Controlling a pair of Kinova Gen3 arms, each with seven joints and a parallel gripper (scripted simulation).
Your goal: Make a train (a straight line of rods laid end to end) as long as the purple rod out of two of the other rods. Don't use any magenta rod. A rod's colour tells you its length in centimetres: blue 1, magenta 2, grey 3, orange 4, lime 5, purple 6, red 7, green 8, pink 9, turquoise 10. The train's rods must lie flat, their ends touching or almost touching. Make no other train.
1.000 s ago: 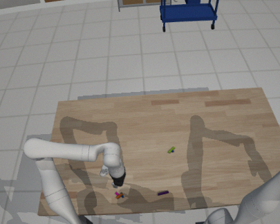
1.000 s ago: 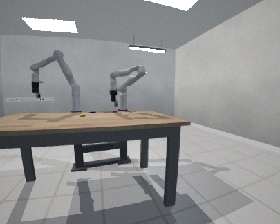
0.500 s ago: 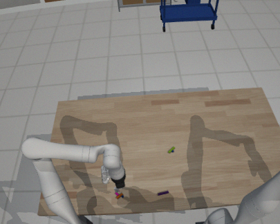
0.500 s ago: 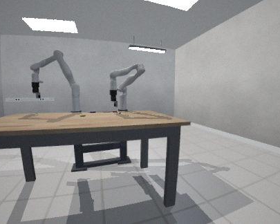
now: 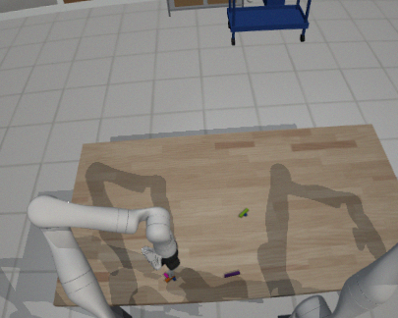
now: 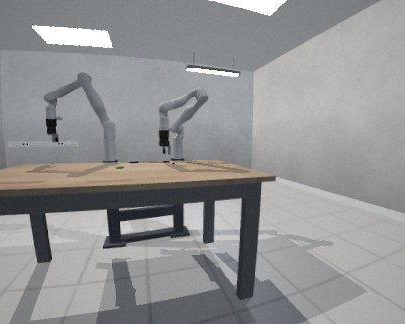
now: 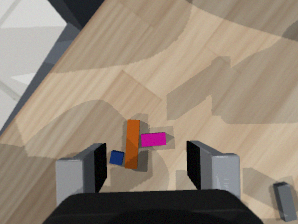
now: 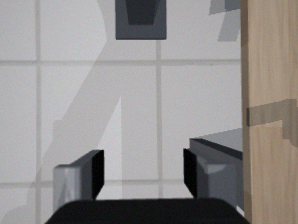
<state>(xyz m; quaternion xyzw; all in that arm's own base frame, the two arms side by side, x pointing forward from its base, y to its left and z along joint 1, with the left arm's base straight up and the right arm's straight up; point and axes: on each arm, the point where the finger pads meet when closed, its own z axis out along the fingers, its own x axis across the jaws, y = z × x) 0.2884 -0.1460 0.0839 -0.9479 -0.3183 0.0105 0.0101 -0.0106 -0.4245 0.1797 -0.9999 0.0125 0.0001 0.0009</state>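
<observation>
magenta rod (image 7: 153,139) crowding orange rod's (image 7: 132,144) one side, blue rod (image 7: 117,158) the other, bare wood beyond
</observation>
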